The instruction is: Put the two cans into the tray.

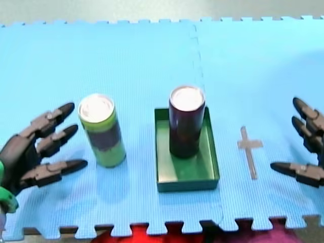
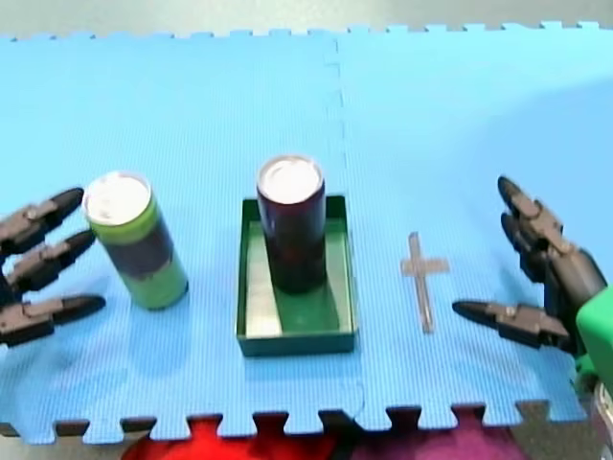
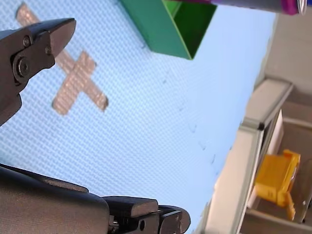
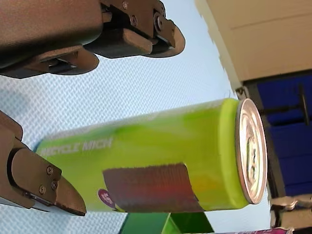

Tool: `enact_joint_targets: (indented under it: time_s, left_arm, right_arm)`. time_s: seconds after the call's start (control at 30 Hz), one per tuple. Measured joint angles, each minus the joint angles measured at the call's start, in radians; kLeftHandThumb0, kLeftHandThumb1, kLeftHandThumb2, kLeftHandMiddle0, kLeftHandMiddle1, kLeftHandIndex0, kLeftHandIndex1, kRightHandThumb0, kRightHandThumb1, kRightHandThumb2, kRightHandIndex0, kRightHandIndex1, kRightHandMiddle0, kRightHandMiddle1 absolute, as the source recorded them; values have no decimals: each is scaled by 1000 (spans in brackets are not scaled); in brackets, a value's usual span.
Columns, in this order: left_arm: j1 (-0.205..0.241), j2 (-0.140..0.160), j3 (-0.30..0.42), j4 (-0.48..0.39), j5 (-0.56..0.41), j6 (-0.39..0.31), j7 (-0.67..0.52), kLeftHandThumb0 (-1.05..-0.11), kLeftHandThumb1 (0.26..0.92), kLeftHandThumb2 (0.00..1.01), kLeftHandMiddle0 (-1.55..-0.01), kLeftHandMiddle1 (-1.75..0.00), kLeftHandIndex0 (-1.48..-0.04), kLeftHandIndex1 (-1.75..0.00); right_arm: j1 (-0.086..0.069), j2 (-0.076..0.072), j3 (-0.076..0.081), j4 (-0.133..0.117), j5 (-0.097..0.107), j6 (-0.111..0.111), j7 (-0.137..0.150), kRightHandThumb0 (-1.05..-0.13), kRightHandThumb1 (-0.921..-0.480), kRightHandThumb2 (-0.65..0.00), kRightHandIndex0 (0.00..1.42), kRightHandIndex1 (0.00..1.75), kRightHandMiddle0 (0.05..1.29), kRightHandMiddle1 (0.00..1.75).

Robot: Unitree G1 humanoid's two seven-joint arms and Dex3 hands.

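**One can in tray, green can outside, both hands empty**

Left hand [image 1: 40,147]: at the left edge of the mat [image 1: 126,61], near side. Its fingers are released and stretched toward the green can, holding nothing. Head views show a small gap between the tips and the can, so no contact.

Green can [image 1: 102,130]: upright on the mat just right of that hand, with a silver top and a dark band round the middle. It is outside the tray, to its left and apart from it. In the second wrist view the can sits between the fingers [image 4: 141,34]. Mat shows between the can and the fingers on one side. On the other side a finger overlaps the can's outline, and I can't tell if it touches.

Tray [image 1: 187,184]: green, shallow, rectangular, mid mat toward the near side.

Dark can [image 1: 186,126]: upright inside the tray at its far end, silver top up. The near half of the tray floor is bare.

Tape cross [image 1: 249,152]: flat on the mat, between the tray and the right hand.

Right hand [image 2: 560,278]: at the right edge of the mat, fingers released, nothing held. It is near the cross without touching it, and well apart from the tray.
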State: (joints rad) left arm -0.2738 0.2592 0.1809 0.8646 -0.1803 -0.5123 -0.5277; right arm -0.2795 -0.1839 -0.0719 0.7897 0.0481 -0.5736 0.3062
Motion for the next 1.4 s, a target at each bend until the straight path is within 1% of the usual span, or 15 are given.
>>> enact_joint_targets:
  time_s: [0.17,0.43,0.57,0.77,1.0,1.17,1.4]
  left_arm:
    - [-25,-3,-7,43,20,-6,15,-1048,683,1,-302,0,-251,0]
    - [-51,-4,-11,102,34,-32,17,-1048,684,1,-298,0,-241,0]
    - [-62,-4,-17,117,41,-38,15,-1048,684,1,-292,0,-234,0]
    - [-71,-4,-26,133,56,-50,15,-1048,681,0,-283,0,-225,0]
    - [-80,1,-32,150,63,-56,8,-1048,676,0,-270,0,-213,0]
    - [-92,0,-35,176,70,-60,8,-1048,674,0,-266,0,-207,0]
    - [-109,-10,-34,210,72,-52,10,-1048,671,0,-261,0,-205,0]
  right_arm:
    - [-1,0,-1,-1,1,1,-2,-749,-653,0,154,11,157,3]
    - [2,2,-1,-36,4,28,-10,-737,-654,0,160,9,160,2]
    - [4,2,-1,-46,4,35,-15,-734,-655,-1,162,8,161,1]
    - [6,2,0,-53,4,43,-18,-738,-660,-2,166,7,163,1]
    - [14,2,-1,-73,6,50,-18,-742,-661,-1,168,6,165,1]
    - [23,3,-2,-91,7,53,-19,-741,-662,-1,169,4,168,2]
    - [30,4,-2,-99,10,55,-19,-739,-664,-1,170,3,171,2]
